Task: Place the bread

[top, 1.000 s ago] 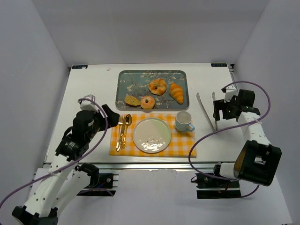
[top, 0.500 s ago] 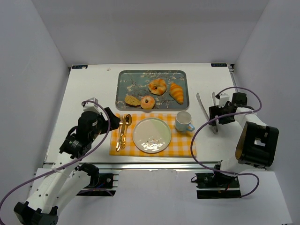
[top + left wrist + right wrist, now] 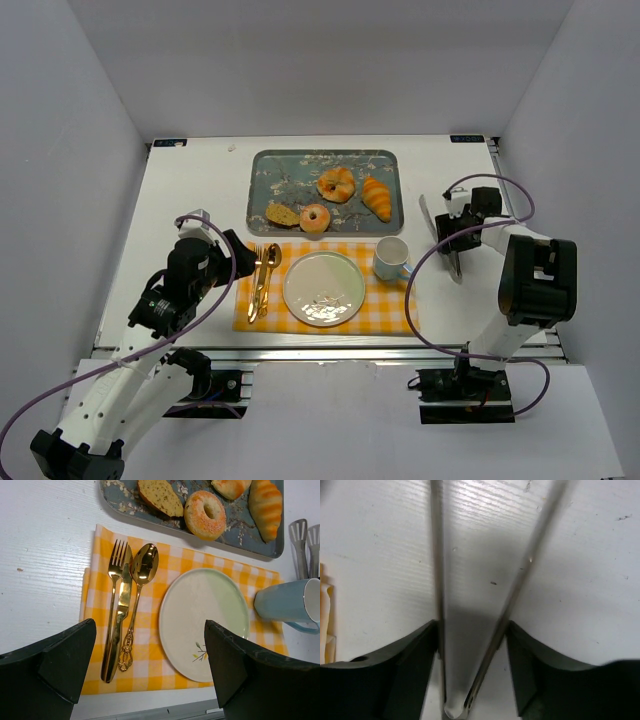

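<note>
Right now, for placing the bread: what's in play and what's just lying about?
In play: tray; bun; croissant; ring roll; bread slice; plate; tongs; right gripper, fingers against both tong arms.
Lying about: cup; fork; knife; spoon; checked mat; left gripper, open and empty.

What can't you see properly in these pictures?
Right wrist view: the tongs run off the top edge; too close to tell whether the jaws of the right gripper squeeze them.
Left wrist view: the round bun is cut by the top edge, the cup by the right edge.
Top view: the right jaws are too small to see.
</note>
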